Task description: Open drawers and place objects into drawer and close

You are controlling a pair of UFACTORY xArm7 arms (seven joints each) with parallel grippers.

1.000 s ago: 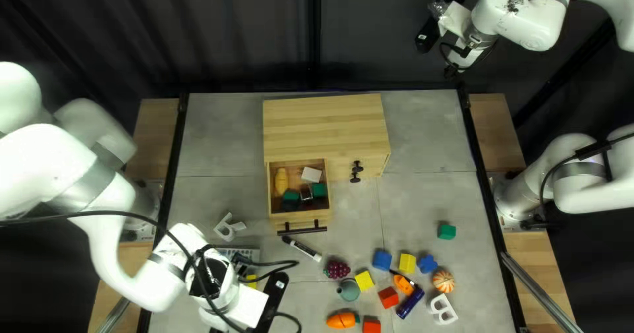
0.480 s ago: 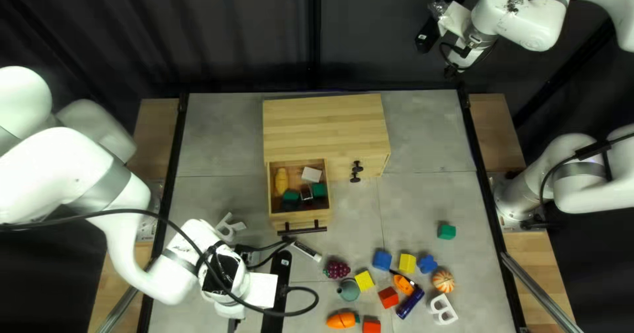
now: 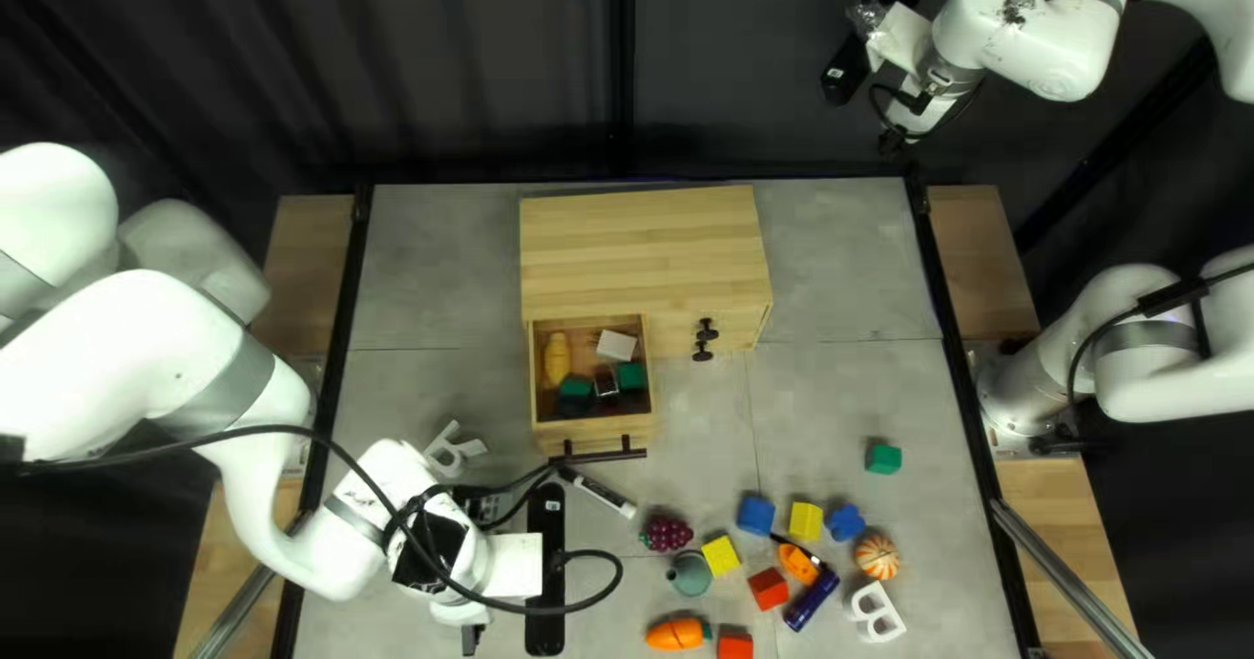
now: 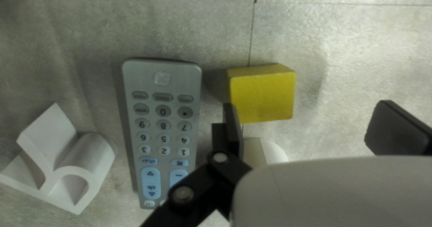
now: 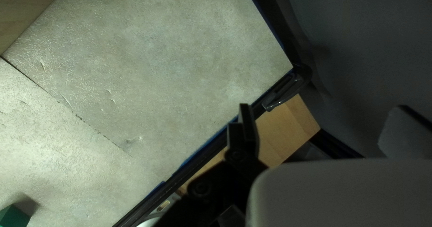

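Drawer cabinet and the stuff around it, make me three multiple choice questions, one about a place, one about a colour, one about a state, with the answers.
1. Where is the marker?
A. On the table, just in front of the drawer
B. On top of the cabinet
C. Inside the drawer

2. In the left wrist view, what colour is the block beside the remote?
A. Red
B. Green
C. Yellow

3. What is the left gripper doing?
A. Gripping the remote
B. Standing open
C. Gripping the block

Key:
1: A, it lies just beyond the drawer's handle.
2: C, its top and side are plainly yellow.
3: B, its fingers stand wide apart, with nothing clamped.
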